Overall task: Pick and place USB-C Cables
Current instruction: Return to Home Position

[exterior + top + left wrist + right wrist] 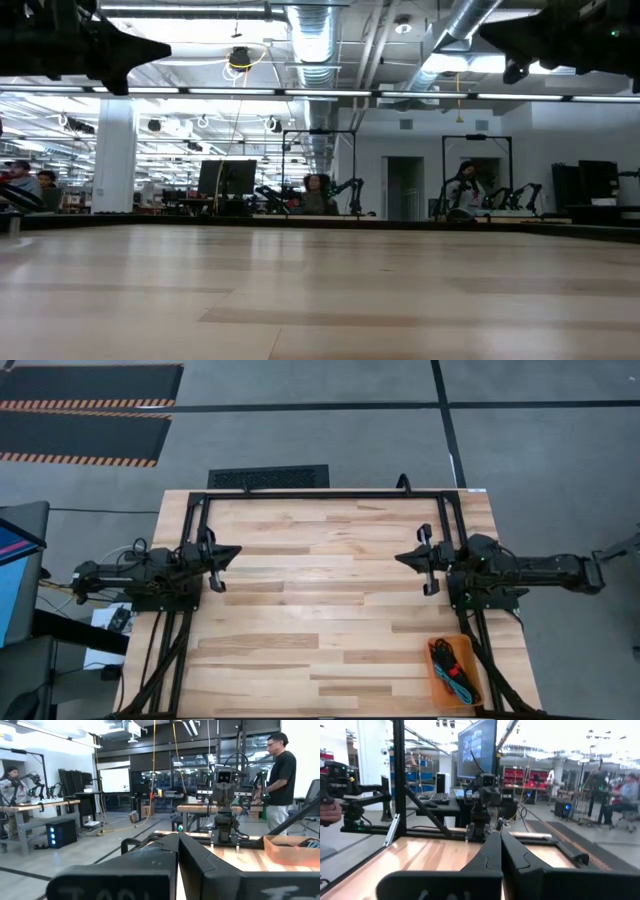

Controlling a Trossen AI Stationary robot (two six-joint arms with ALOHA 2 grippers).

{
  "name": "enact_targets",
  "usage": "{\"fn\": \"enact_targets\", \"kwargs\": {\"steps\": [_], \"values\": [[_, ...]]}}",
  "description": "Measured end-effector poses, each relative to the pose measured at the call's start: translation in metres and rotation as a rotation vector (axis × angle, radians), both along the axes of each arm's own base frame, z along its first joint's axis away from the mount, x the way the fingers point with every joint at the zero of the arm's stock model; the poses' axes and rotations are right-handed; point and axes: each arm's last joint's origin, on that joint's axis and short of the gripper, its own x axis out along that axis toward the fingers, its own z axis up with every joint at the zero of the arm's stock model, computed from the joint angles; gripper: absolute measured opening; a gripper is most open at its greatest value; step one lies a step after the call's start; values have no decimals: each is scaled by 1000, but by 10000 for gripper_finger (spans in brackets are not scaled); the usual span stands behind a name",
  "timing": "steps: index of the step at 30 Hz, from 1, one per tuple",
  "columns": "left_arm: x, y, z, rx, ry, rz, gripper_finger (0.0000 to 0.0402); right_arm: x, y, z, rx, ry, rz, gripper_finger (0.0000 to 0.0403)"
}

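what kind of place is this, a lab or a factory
Most likely a robotics lab in an open industrial hall: bare ceiling ducts, other robot arms on benches beyond this wooden table, and a person standing at another bench. The left arm and right arm wait at the table's sides.

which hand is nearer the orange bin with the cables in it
The right hand, shut: the orange bin holding the USB-C Cables sits in the table corner on its side. The left hand, also shut, is across the table.
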Motion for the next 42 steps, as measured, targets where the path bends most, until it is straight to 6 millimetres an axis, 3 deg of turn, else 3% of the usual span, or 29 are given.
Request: {"fn": "enact_targets", "kwargs": {"steps": [12,16,22,27,42], "values": [[1,-1,-4,-2,43,-36,0,-1,3,-5,68,48,60,7],[1,-1,-7,-8,65,-46,0,-3,5,-16,67,75,65,7],[1,-1,-7,-6,71,-46,0,-15,2,-22,76,40,40,7],[1,-1,-7,-7,69,-46,0,-23,5,-18,81,8,138,7],[1,-2,-5,-10,48,-73,0,-21,10,-34,104,-24,208,7]]}}
